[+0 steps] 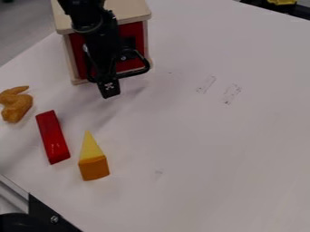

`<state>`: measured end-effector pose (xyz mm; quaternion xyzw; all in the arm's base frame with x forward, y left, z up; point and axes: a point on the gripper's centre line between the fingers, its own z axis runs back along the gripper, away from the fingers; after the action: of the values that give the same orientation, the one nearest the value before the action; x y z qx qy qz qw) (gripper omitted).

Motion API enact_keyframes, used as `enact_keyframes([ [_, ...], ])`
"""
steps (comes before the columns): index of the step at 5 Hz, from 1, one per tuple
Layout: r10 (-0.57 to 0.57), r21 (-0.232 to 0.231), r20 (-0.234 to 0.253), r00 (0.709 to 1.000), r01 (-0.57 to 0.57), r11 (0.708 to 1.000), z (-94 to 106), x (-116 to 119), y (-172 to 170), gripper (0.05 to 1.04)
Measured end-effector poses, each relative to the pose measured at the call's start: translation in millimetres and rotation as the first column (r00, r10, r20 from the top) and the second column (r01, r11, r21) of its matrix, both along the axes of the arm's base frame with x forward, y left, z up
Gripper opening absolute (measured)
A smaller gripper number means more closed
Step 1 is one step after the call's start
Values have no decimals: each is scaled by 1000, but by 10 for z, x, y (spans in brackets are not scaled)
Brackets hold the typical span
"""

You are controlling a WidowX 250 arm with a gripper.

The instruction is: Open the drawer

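The wooden cabinet (134, 11) stands at the upper left, with a red drawer front (133, 34) inside its pale frame. The front looks flush with the frame, as far as it shows behind the arm. A black curved handle (141, 69) sticks out from it. My gripper (109, 89) hangs down at the handle, its tip just below the handle's lower bar and over the white table. It covers the middle of the handle and part of the red front; whether it touches the handle, I cannot tell.
On the white table (212, 136) lie a brown toy piece (17, 106) at the left edge, a red block (52, 137) and a yellow and orange wedge (93, 158). A metal rail and black bracket (48, 215) occupy the lower left corner.
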<state>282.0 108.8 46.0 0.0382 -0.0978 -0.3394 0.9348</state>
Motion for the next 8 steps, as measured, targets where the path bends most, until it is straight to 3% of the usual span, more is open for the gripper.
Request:
enact_keyframes([
  [1,2,-22,-9,1000,-2,1000,-91,34,-18,1000],
  [2,-10,-16,-14,1000,10,1000,-127,47,-35,960],
  [4,19,-19,-7,1000,-20,1000,-188,-5,-76,400],
  [5,23,-21,-2,1000,-23,1000,-187,3,-76,182],
  [8,17,-17,-1,1000,-17,1000,-185,-72,-194,125],
])
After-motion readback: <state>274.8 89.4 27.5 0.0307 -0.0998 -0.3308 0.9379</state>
